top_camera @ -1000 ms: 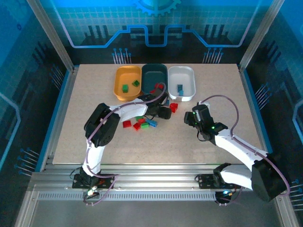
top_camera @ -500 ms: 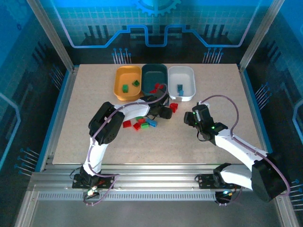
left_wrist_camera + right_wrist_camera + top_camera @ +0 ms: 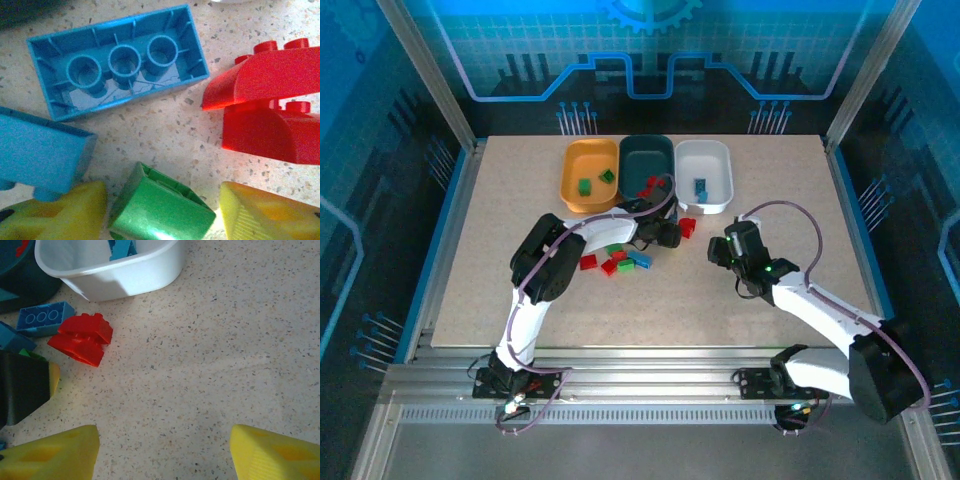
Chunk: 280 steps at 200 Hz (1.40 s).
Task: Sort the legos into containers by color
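Three tubs sit in a row at the far side of the table [image 3: 500,270]. The orange tub [image 3: 585,160] holds two green legos [image 3: 584,186], the teal tub [image 3: 645,155] holds red legos [image 3: 648,186], and the white tub [image 3: 705,160] holds two blue legos [image 3: 701,186]. A loose pile [image 3: 620,260] lies just in front of the teal tub. The left gripper [image 3: 162,222] is down in the pile with its fingers either side of a green brick [image 3: 150,202]; can't tell if it's clamped. The right gripper [image 3: 162,455] is near the white tub, jaws apart over bare table, holding nothing.

Shown are a speckled beige worktop [image 3: 165,130], a red lego [image 3: 272,135], a green lego [image 3: 160,212], a blue lego [image 3: 117,60], an orange-yellow tub [image 3: 585,160], a teal tub [image 3: 642,158], a white tub [image 3: 712,160].
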{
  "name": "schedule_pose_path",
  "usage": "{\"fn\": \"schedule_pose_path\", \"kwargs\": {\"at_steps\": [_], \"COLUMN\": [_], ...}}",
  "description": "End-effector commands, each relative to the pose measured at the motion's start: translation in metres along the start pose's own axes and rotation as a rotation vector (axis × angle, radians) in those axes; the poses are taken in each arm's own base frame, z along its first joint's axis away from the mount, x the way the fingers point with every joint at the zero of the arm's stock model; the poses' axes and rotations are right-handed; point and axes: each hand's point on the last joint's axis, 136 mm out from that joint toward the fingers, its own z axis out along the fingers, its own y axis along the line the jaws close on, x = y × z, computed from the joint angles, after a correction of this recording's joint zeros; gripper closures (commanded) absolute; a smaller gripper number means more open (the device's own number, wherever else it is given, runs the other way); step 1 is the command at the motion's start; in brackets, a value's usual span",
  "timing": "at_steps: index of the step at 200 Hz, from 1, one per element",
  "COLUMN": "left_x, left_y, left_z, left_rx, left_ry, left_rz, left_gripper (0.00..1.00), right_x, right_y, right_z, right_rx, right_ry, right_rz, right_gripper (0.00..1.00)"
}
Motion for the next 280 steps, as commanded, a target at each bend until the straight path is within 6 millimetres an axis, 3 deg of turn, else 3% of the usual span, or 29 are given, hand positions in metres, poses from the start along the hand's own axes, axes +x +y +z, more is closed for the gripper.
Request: {"fn": "schedule_pose_path", "kwargs": {"at_steps": [1,66,102,146,175,194,224,247,280], "left_x": [-0.001,0.009,0.015,0.018,-0.004,-0.028,-0.073,-0.1,-0.135], "left_y": [-0.002,-0.002,-0.007,-0.013,-0.013,0.014,0.084,0.132,0.178], "left_z": [0.013,0.006,-0.008,-0.044,-0.084,-0.102,-0.118,-0.115,-0.098], "left_rx": [0.024,0.014,0.015,0.048,0.083,0.089,0.017,-0.036,-0.075], "left_ry": [-0.015,-0.018,-0.027,-0.056,-0.105,-0.121,-0.16,-0.161,-0.161], "left_rz": [0.018,0.038,0.063,0.049,0.033,-0.052,-0.226,-0.334,-0.433], "left_gripper": [0.45,0.63,0.67,0.68,0.68,0.69,0.72,0.72,0.72], "right_x": [-0.01,-0.01,-0.01,-0.01,-0.01,-0.009,-0.01,-0.009,-0.01], "right_y": [0.004,0.005,0.005,0.005,0.006,0.007,0.01,0.01,0.009], "right_z": [0.0,0.001,0.0,-0.001,0.0,0.0,0.0,0.0,0.0], "right_rx": [-0.011,-0.014,-0.014,-0.018,-0.022,-0.025,-0.034,-0.033,-0.027], "right_ry": [-0.02,-0.016,-0.017,-0.019,-0.019,-0.016,-0.014,-0.011,-0.015], "right_rz": [0.02,0.019,0.019,0.02,0.021,0.021,0.021,0.018,0.015], "right_gripper": [0.29,0.29,0.29,0.29,0.29,0.29,0.29,0.29,0.29]}}
